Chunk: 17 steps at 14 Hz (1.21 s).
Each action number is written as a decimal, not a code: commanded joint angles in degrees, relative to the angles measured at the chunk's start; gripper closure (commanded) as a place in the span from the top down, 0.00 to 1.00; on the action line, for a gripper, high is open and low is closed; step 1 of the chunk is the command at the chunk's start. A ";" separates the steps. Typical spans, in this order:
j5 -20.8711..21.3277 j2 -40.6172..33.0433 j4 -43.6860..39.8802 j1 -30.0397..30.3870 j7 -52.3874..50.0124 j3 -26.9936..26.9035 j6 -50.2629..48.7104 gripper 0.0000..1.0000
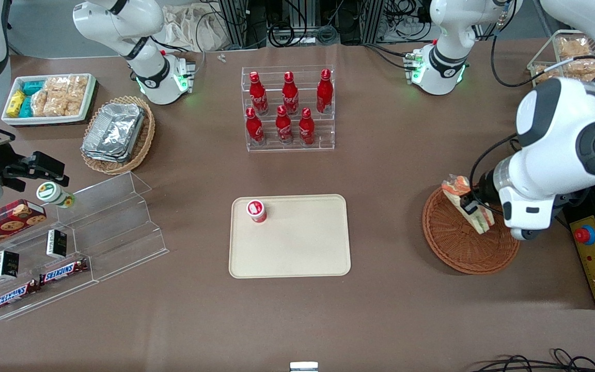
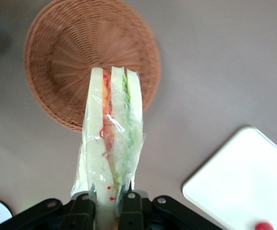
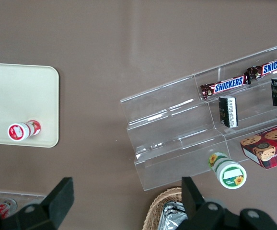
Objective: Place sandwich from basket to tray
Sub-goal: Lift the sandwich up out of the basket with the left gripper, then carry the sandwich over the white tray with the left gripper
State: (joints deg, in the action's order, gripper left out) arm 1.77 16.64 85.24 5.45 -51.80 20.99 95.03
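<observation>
My gripper is shut on the sandwich, a plastic-wrapped white-bread wedge with orange and green filling, and holds it lifted above the round reddish-brown wicker basket. In the left wrist view the sandwich hangs out from between the fingertips, with the empty basket and a corner of the tray below it. The beige tray lies at the table's middle, toward the parked arm from the basket. It also shows in the right wrist view.
A small red-and-white cup stands on the tray's corner. A clear rack of red bottles stands farther from the camera than the tray. An oval basket of foil containers and a clear stepped shelf lie toward the parked arm's end. A yellow button box sits beside the round basket.
</observation>
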 commanded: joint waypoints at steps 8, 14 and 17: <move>3.22 9.62 -4.99 -9.57 1.44 11.00 8.48 0.00; 13.77 22.19 -5.17 -16.61 1.35 10.74 19.65 0.00; 16.15 27.03 -5.34 -17.49 1.44 10.74 26.41 0.00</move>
State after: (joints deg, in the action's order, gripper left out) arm 15.70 40.87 82.12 -10.91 -50.51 31.88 119.11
